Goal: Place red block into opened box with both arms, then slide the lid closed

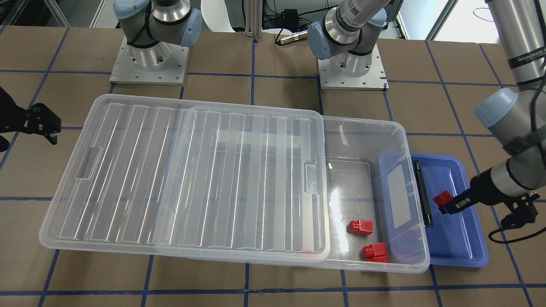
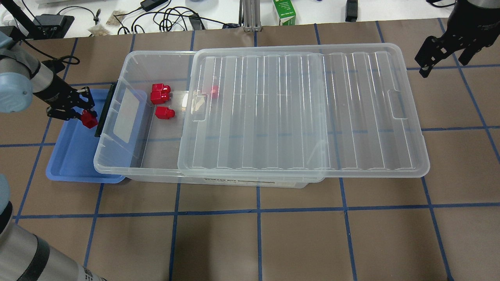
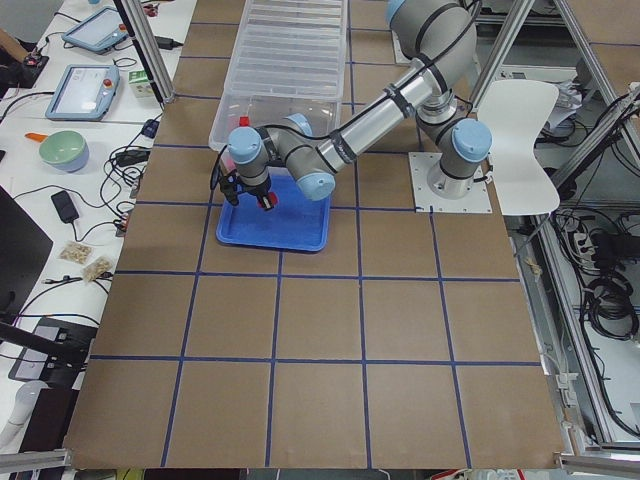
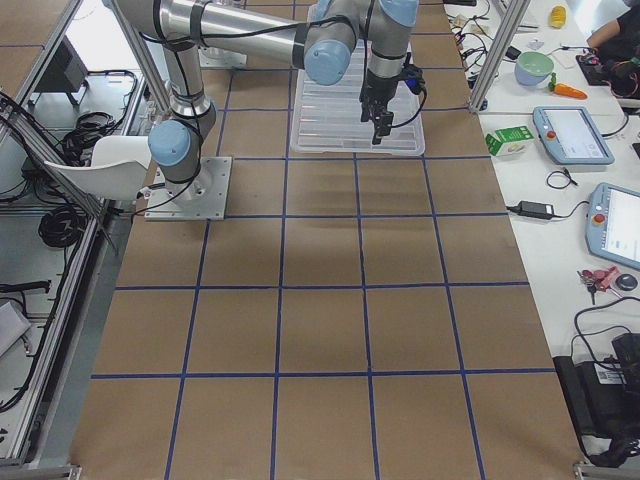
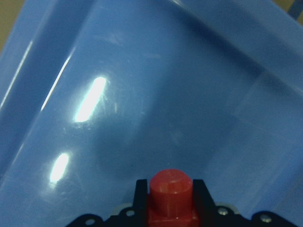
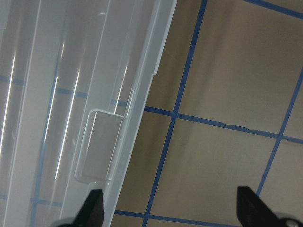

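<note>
My left gripper is shut on a red block and holds it over the blue tray, just outside the black bar at the box's short end. In the overhead view the same red block sits in that gripper, and the left wrist view shows the block between the fingers. Inside the clear box lie other red blocks. The ridged lid covers most of the box, slid toward my right. My right gripper hangs open above the table past the lid's far end.
The blue tray sits tucked against the box's open end. Cables, a green carton and other gear lie along the table's back edge. Both arm bases are bolted behind the box. Blue tape lines grid the brown table.
</note>
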